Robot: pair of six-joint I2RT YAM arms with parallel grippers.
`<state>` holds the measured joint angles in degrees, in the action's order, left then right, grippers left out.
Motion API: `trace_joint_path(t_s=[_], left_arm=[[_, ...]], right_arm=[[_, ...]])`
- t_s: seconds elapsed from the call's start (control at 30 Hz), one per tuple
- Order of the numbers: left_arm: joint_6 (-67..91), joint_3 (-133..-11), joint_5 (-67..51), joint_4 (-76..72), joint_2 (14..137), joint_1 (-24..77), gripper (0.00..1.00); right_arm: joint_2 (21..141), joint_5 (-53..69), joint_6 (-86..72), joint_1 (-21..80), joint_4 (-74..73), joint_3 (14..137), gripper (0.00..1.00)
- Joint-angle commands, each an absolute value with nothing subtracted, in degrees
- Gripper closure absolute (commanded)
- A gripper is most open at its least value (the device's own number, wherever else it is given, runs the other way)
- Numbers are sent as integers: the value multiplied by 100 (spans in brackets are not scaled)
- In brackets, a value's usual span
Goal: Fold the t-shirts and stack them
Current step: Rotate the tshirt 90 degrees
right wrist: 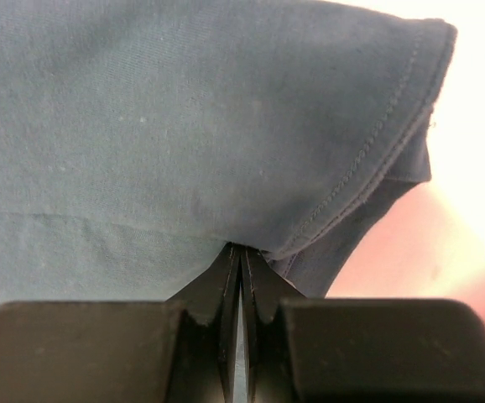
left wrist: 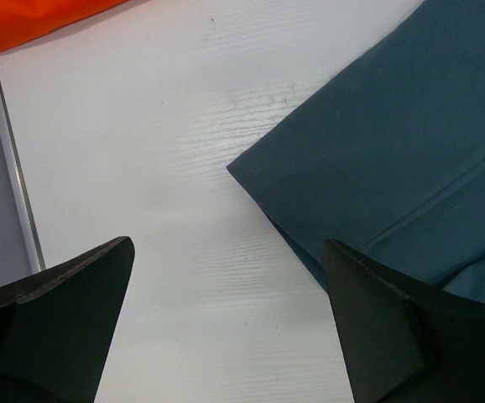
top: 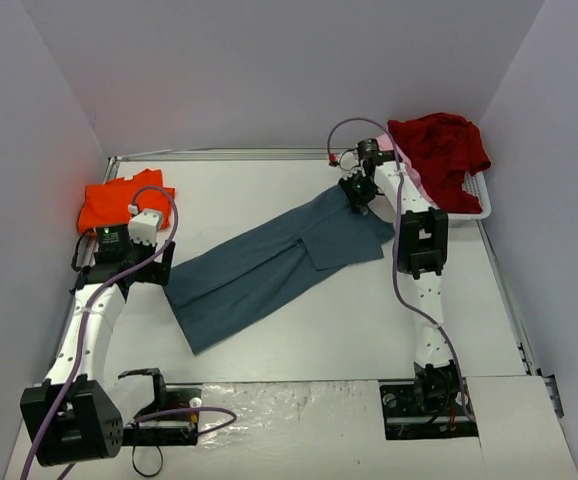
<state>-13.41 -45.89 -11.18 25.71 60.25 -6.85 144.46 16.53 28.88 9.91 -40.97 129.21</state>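
From above, the left gripper (top: 161, 268) is mostly hidden under its own wrist hardware, so its jaws are hard to read here. The right gripper (top: 357, 192) shows only as a dark block at the far tip of the slate blue-grey t-shirt (top: 269, 265). This shirt lies as a long, narrowed band on the table (top: 349, 330), running slantwise from just beside the left gripper up to the right one. The orange t-shirt (top: 119, 200) lies flat just beyond the left gripper. Beyond the right gripper, the dark red t-shirt (top: 439, 145) is heaped on the white basket (top: 474, 200). Only a thin sliver of the pale pink t-shirt (top: 414, 178) peeks out beneath the red one.

From the left wrist, we see both fingers (left wrist: 66, 319) spread wide with nothing between them but bare tabletop. The blue-grey shirt's corner lies just ahead, and its hem passes under the right-hand finger. Contact there we cannot judge. The orange shirt is cut off by the frame's top left edge.

From the right wrist, the jaws are pinched tight on a fold of the blue-grey cloth, beside a stitched hem that curls over. The pinched edge itself is hidden between the fingers. To the right is a pink blur, too soft to make out.
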Motion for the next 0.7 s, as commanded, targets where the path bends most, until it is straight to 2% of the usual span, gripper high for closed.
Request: trace_joint_path(t_s=[0.0, 0.13, 0.67], left_arm=[[-1397, -4913, -976, 2637, 6056, -747, 6], [-1415, -4913, -870, 2654, 6091, -817, 6], [-1415, -4948, -914, 2725, 6302, -1107, 6]], right_arm=[[15002, 1863, 3111, 1221, -4333, 13551, 100], [15371, 1846, 3234, 1554, -3991, 14299, 100], [15434, 862, 3761, 2504, -1768, 14326, 100]])
